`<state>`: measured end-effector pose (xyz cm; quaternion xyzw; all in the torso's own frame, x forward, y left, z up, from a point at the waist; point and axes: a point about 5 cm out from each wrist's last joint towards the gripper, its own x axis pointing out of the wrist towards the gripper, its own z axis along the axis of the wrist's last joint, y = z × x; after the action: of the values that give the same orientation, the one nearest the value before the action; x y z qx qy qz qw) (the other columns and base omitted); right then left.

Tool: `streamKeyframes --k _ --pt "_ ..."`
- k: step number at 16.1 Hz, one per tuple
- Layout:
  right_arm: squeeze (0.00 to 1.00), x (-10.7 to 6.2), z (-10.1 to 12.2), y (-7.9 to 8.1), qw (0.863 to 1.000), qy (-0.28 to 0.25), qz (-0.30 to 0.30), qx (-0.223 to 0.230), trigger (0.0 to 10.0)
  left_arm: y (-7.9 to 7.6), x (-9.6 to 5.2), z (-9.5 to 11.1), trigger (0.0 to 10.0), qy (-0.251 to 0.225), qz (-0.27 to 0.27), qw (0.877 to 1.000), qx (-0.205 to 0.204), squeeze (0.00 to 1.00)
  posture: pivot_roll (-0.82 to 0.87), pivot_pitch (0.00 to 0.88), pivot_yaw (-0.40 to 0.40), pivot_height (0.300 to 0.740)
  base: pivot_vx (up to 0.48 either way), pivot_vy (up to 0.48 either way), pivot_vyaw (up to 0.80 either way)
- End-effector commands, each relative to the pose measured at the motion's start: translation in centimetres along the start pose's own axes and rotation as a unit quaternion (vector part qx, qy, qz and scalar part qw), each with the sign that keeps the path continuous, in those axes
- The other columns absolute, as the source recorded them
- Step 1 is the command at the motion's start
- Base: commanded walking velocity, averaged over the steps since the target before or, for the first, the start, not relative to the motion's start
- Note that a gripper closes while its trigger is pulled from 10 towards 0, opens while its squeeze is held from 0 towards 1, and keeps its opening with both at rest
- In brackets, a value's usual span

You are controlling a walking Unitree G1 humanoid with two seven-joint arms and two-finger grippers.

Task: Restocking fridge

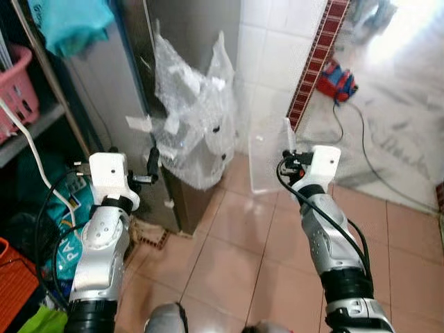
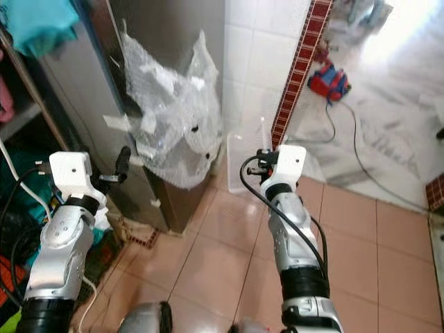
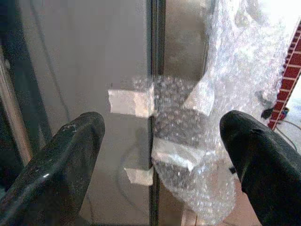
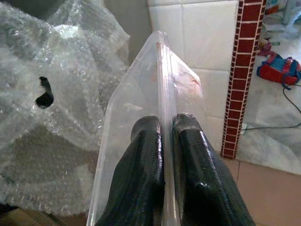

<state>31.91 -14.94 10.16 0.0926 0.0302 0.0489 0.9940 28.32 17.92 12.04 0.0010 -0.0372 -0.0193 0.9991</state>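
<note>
**Clear fridge tray pinched in the right gripper beside the wrapped fridge**

At the far left stands a metal shelf rack [image 1: 48, 118] with a pink basket [image 1: 15, 87] on its upper level and a turquoise cloth [image 1: 69, 24] hanging above. A white cable [image 1: 31, 149] runs down in front of it, and an orange crate [image 1: 14, 291] sits on the floor at the lower left corner.

The left gripper [image 3: 162, 155] is raised in front of the steel fridge [image 1: 125, 90], its two black fingers spread wide with nothing between them. In its wrist view it faces the dark vertical seam of the fridge, where strips of white tape [image 3: 129, 102] hold bubble wrap [image 1: 194, 118] against the corner of the cabinet. The wrap bulges out over the fridge's lower right side, above the tan floor tiles [image 1: 229, 257].

Right of the fridge is a white tiled wall [image 1: 267, 55] edged by a strip of red brick-pattern tile [image 1: 316, 59]. The right gripper [image 4: 164, 125] is held up near this wall with its fingers closed tight on the thin edge of a clear plastic tray [image 4: 141, 117], which stands on edge, just beside the bubble wrap and off the floor.

Farther right, on the pale marble floor [image 1: 402, 139], lies a red and blue bag [image 1: 338, 80] with a dark cord [image 1: 361, 146] trailing from it.
</note>
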Motion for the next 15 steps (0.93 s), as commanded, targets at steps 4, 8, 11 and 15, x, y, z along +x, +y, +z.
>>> streamKeyframes --k 4,8,11,15 --pt "0.0 0.03 0.35 0.32 1.0 -0.007 0.006 -0.009 10.0 -0.14 0.14 0.4 10.0 -0.012 -0.001 1.0 -0.003 0.0 0.09 0.034 -0.027 0.74 0.282 0.0 0.0" --pt "0.0 -0.09 0.21 0.29 1.0 -0.005 0.009 -0.013 10.0 -0.18 0.11 0.39 10.0 -0.013 0.001 1.0 -0.003 0.0 0.09 0.034 -0.028 0.74 0.275 0.0 0.0" --pt "0.0 -0.04 0.28 0.4 1.0 -0.007 0.01 -0.014 10.0 -0.24 0.09 0.41 10.0 -0.014 -0.001 1.0 -0.004 0.0 0.09 0.036 -0.029 0.74 0.265 0.0 0.0" --pt "0.0 -0.16 0.27 0.59 0.999 -0.009 0.018 -0.027 10.0 -0.31 0.07 0.47 10.0 -0.016 -0.002 1.0 -0.004 0.0 0.09 0.037 -0.027 0.74 0.306 0.0 0.0"
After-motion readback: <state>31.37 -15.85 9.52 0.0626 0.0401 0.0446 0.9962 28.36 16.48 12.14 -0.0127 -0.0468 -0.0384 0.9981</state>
